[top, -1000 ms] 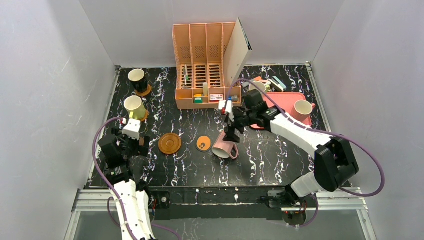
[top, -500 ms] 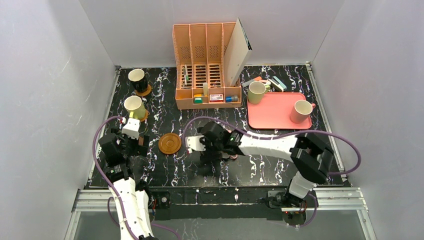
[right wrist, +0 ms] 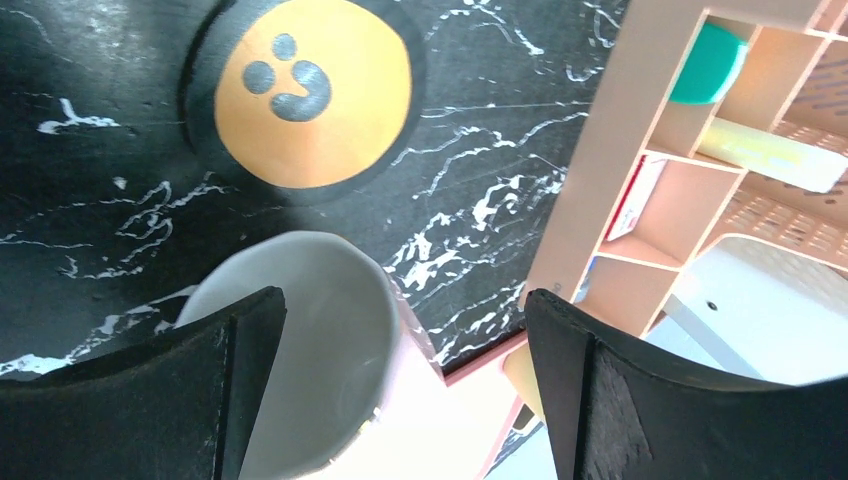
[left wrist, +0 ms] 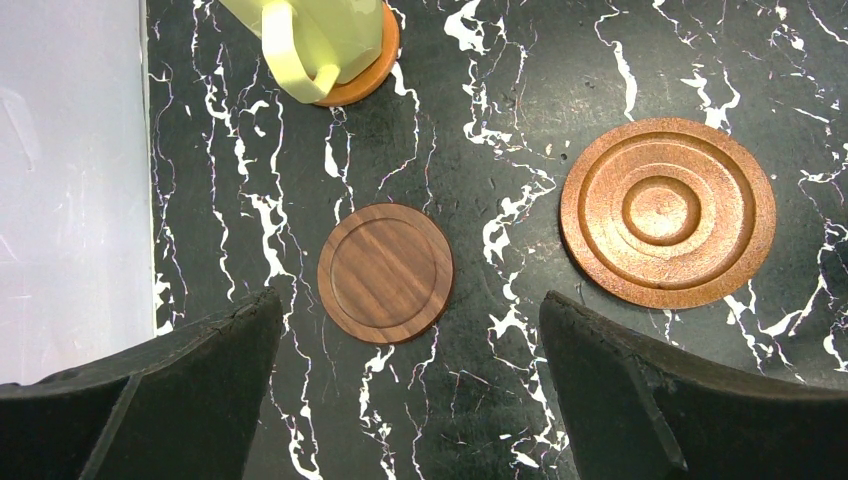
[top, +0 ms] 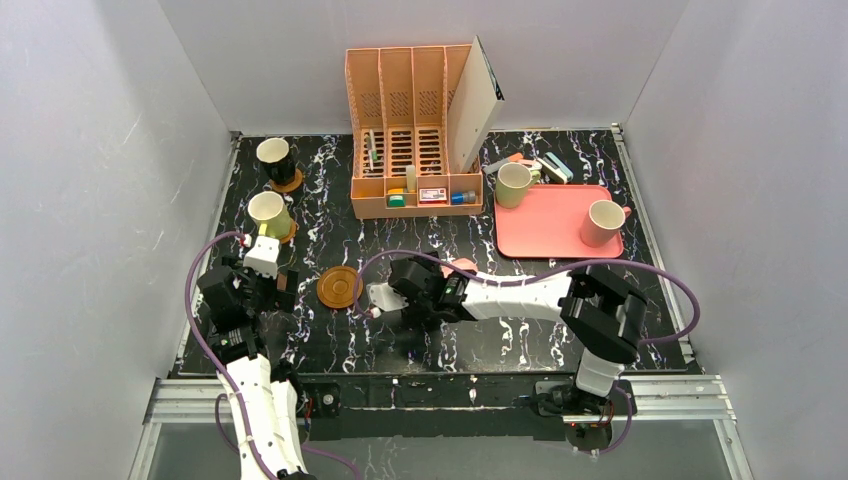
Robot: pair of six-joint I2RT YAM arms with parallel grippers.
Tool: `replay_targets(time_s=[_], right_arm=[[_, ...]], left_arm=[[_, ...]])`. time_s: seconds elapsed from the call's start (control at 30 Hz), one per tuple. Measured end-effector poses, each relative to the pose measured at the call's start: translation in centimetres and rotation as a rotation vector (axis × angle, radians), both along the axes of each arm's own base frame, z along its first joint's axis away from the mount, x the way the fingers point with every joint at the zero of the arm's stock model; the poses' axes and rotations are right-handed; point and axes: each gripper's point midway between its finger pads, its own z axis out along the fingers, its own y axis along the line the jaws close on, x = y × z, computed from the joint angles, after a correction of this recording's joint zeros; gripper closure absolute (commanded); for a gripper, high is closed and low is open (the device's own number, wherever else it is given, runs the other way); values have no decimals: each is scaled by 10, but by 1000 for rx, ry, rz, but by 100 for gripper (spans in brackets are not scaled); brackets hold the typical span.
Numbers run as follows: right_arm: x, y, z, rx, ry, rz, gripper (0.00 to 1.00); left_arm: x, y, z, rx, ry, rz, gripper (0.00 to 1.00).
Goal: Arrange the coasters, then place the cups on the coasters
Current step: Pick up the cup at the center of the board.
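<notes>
In the right wrist view the pink cup (right wrist: 300,350) lies on its side, its cream mouth by the left finger of my open right gripper (right wrist: 400,300). The orange coaster with dark marks (right wrist: 312,90) lies just beyond it. From above, only a sliver of the pink cup (top: 462,267) shows behind the right gripper (top: 428,300). My left gripper (left wrist: 410,298) hangs open over the dark brown coaster (left wrist: 386,272), with the ringed wooden coaster (left wrist: 668,211) to its right. The yellow cup (top: 268,212) and the black cup (top: 275,155) each stand on an orange-brown coaster.
An orange desk organizer (top: 415,150) stands at the back centre. The pink tray (top: 545,235) at the right carries a pale cup (top: 603,222), and the olive green cup (top: 514,184) stands at its back left corner. Small stationery lies behind the tray. Grey walls enclose the table.
My right arm has swung from beside the tray across to the left and come down low at the pink cup and the marked coaster. The left arm has stayed where it was.
</notes>
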Motion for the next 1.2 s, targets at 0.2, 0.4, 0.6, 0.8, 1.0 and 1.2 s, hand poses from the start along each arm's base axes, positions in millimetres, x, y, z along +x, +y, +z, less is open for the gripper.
replay_targets(time_s=[0.2,0.4,0.6,0.8,1.0,1.2], right_arm=[[8,-4,15,1,-58,-27,2],[14,-12,19,-25,-101,-57,11],[17,-21,19,-62,-113,-78,25],[20,-30,9,-113,-111,-95,61],[25,-38,18,-160,-132,-117,99],[33,-32,35,-36,-70,-170,99]], left_arm=[[0,0,0,1,-2,1,2],[0,0,0,-1,-2,1,2],[0,0,0,-1,-2,1,2],[0,0,0,-1,-2,1,2],[0,0,0,-1,-2,1,2],[0,0,0,-1,-2,1,2]])
